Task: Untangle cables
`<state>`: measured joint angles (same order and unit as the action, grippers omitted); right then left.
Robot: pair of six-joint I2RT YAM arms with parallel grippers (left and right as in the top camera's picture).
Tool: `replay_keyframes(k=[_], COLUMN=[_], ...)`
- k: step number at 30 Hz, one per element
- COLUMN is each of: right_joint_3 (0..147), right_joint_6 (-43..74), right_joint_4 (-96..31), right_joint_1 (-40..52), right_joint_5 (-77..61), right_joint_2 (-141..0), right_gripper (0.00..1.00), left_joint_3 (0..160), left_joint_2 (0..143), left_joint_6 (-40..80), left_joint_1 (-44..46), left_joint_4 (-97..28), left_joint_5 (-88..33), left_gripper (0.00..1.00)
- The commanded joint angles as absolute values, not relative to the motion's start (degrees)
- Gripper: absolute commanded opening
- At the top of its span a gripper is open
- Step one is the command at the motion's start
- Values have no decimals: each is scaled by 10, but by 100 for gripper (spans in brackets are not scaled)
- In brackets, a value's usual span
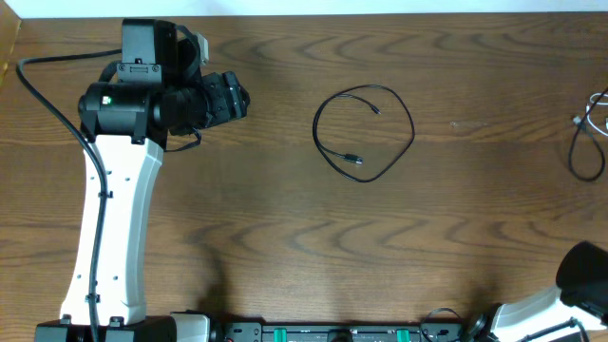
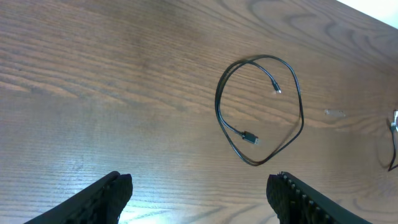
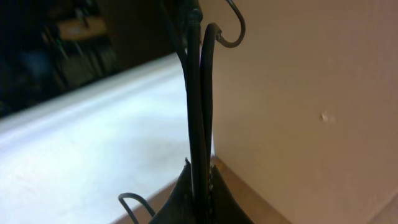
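My left gripper [image 2: 199, 186] hangs wide open and empty over the table [image 2: 93, 74]. The looped black cable [image 2: 250, 137] lies flat, well ahead of it. My right gripper [image 3: 199, 200] is clamped on two black cable strands [image 3: 195, 93].

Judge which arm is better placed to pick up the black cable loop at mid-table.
Left. The left gripper is open and faces the loop, which lies on bare table ahead of it. The right gripper looks shut on other cords, with the loop out of its view.
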<state>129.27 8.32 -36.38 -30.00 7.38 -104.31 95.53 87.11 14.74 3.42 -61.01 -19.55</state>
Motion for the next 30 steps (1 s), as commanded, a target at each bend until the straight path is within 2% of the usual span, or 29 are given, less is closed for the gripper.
replay_keyframes(k=[1, 16, 18, 19, 20, 22, 23, 30], right_joint_3=[1295, 1295, 1295, 1295, 1295, 1295, 1295, 1296], right_joint_6=[77, 79, 95, 107, 119, 133, 133, 132], right_joint_4=[-376, -467, -482, -488, -494, -503, -503, -501], right_joint_1=[-309, -327, -336, -341, -346, -354, -358, -376], right_joint_5=[84, 87, 87, 86, 84, 76, 67, -36], right_joint_2=[-1090, -1232, -1250, -1258, -1262, -1265, -1264, -1233], right_gripper=[1, 1, 6, 15, 32, 82, 99, 99], left_joint_3=[958, 958, 958, 958, 958, 958, 958, 958], left_joint_2=[872, 872, 872, 872, 872, 872, 872, 872], left_joint_6=[138, 138, 138, 138, 138, 138, 138, 138], left_joint_1=[32, 32, 32, 32, 32, 32, 32, 32], left_joint_4=[-611, -610, -610, -610, -610, -610, -610, -610], left_joint_5=[-194, -194, -194, -194, -194, -194, -194, -194], left_gripper=[76, 76, 76, 76, 76, 76, 76, 76])
